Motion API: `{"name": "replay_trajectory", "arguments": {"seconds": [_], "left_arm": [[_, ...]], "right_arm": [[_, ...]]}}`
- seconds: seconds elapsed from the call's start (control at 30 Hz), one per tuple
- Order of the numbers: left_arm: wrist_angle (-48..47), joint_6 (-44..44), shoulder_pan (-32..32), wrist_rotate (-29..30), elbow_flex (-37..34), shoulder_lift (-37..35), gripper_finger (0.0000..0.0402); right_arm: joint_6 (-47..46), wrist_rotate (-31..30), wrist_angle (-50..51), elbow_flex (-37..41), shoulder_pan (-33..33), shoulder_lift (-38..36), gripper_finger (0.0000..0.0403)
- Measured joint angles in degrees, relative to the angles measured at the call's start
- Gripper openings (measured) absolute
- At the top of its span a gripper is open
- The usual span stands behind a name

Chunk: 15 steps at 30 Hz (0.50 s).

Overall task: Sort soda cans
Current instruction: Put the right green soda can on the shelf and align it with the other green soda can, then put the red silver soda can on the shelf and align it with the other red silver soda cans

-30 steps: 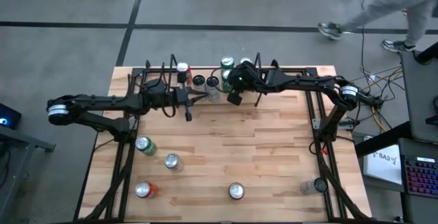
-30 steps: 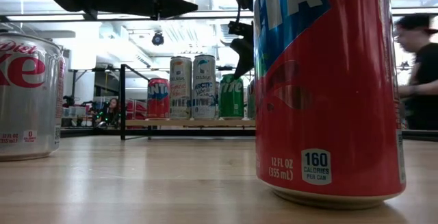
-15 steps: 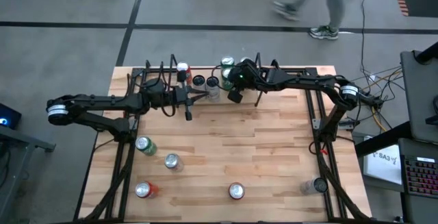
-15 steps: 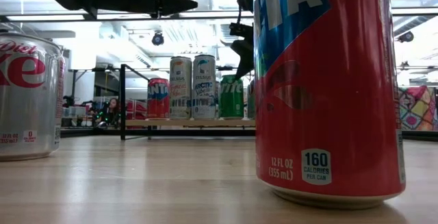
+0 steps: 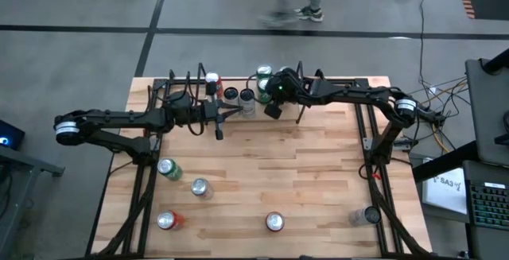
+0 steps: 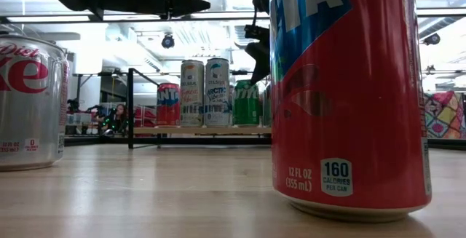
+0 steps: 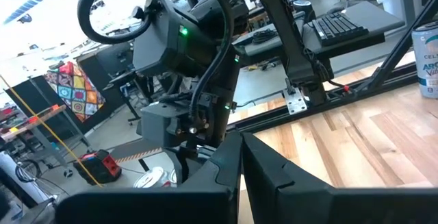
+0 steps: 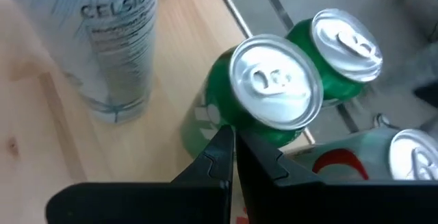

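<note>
Your right gripper [image 8: 234, 145] has its fingers pressed together, empty, just above a green metal soda can with a silver top [image 8: 263, 94] at the wooden counter's [image 5: 302, 172] far edge. Your left gripper's [image 5: 236, 112] fingers are likewise closed, holding nothing, near the tall white cans [image 6: 204, 92].

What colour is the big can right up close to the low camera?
Red, with a blue patch, on the big can; best in the low view.

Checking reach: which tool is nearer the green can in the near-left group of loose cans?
Left. The left tool is above the table's middle, up from that green can; the right tool is farther, by the far row.
</note>
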<state>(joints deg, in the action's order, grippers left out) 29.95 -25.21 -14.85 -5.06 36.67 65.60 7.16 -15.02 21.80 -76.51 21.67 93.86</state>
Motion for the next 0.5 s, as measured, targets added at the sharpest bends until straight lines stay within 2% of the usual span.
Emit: {"name": "replay_trajectory", "arguments": {"seconds": [0.5], "left_arm": [[0.0, 0.0, 0.0, 0.0, 0.0, 0.0, 0.0000]], "right_arm": [[-1.1, 0.5, 0.2, 0.0, -1.2, 0.0, 0.0009]]}}
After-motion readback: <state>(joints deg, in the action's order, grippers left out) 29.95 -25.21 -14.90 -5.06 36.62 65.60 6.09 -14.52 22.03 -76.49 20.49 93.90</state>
